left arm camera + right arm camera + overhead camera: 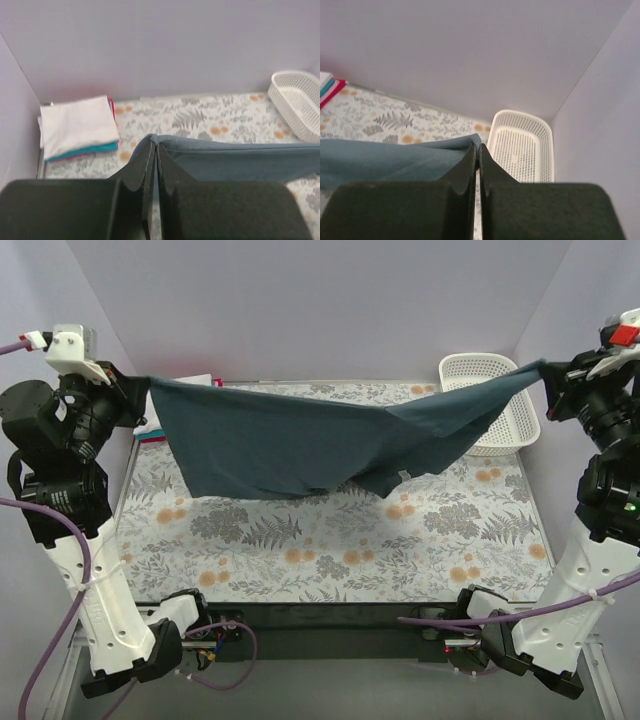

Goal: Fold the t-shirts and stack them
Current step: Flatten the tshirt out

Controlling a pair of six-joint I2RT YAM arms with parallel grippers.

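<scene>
The table (330, 550) is showing a print of grey ferns and orange flowers, and plain lilac walls (300, 300) are closing it in at the back and sides. A white basket (487, 375) is sitting in the far right corner. A stack (77, 127) of folded tees, white over teal and red, is lying far left. The blue shirt (300, 445) is hanging above the table, its long axis running left to right, its body sagging downward. The left gripper (140, 383) is pinching its left end and the right gripper (548, 370) its right end, jaws pressed together on the fabric.
</scene>
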